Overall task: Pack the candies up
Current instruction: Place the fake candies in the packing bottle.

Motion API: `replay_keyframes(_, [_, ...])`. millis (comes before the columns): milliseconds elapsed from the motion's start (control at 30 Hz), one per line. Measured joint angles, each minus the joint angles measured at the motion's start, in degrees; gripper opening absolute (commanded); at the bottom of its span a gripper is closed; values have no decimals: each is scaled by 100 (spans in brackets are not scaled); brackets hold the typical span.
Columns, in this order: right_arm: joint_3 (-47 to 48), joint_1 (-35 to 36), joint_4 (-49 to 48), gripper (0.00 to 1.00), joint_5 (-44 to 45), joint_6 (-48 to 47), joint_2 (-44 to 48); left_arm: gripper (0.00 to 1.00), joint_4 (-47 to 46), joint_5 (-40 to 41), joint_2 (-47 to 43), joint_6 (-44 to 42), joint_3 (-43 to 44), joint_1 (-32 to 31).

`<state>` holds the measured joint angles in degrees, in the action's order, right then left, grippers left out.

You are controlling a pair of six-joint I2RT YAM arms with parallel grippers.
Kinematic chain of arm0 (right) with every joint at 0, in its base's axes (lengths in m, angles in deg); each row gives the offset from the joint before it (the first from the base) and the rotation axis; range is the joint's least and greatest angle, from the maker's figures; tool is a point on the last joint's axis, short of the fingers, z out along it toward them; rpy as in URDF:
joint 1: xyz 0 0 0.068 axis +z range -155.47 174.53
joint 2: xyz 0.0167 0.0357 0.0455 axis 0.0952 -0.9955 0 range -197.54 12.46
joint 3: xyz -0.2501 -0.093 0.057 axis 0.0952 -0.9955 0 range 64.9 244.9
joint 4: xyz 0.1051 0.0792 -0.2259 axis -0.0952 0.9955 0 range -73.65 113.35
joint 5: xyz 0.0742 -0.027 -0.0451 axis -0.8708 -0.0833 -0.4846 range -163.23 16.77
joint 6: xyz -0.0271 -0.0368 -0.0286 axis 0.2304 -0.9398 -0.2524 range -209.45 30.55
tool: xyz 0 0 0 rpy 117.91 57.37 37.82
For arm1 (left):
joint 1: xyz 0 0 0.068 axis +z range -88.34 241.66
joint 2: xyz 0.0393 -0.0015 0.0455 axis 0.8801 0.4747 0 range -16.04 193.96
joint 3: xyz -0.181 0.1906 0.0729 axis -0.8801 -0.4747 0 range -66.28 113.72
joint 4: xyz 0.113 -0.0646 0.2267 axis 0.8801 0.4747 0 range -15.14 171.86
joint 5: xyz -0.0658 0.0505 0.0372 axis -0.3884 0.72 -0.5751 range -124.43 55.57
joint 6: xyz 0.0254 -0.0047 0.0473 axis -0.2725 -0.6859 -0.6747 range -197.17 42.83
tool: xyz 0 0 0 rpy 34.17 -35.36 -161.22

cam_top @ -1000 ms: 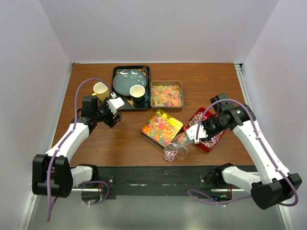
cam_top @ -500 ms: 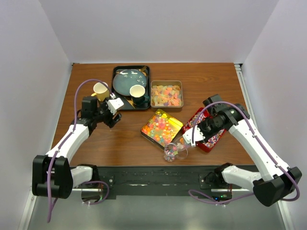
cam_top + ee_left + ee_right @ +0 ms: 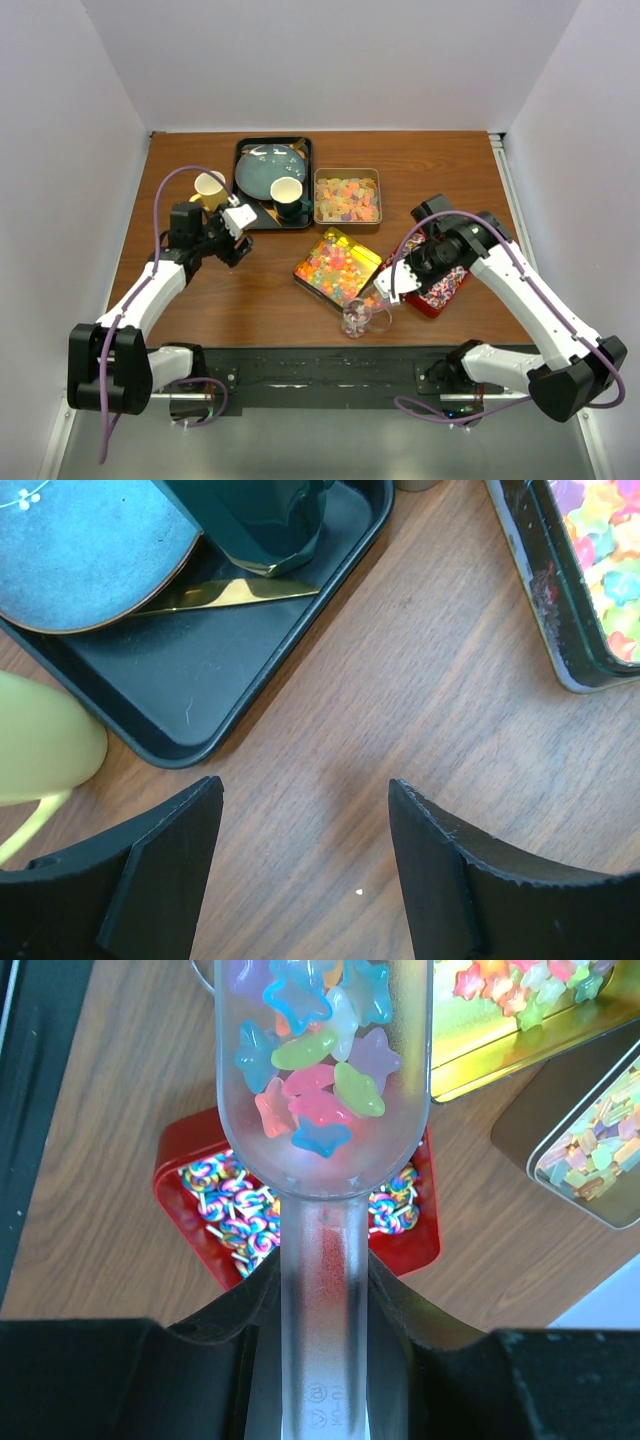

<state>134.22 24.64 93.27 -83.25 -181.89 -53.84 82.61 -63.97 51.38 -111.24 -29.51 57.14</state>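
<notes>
Left arm [image 3: 150, 290]: rounded white link shells joined by black joint housings; large black block at the elbow.
Right arm [image 3: 530, 295]: identical build, with white shells, black joint housings and a black elbow block.
Left purple cable [image 3: 160, 205]: thin round lead, arching clear of the forearm, then routed along the white shell.
Right purple cable [image 3: 403, 248]: same thin round lead, same arched routing.
Left gripper [image 3: 305, 870]: two matte black wedge-shaped fingers [image 3: 160, 860] with faceted faces and finely grained edges; white housing behind them.
Right gripper [image 3: 320, 1290]: two matte black fingers [image 3: 420, 1325] with curved inner shoulders; white housing behind them.
Black base rail [image 3: 320, 375]: flat plate carrying both arm bases.
</notes>
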Motion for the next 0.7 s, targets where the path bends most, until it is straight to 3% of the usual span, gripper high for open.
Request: replay_keyframes(700, [299,1217,-13,0,1220,452,-284,71,-350,-282,9,356,-4,0])
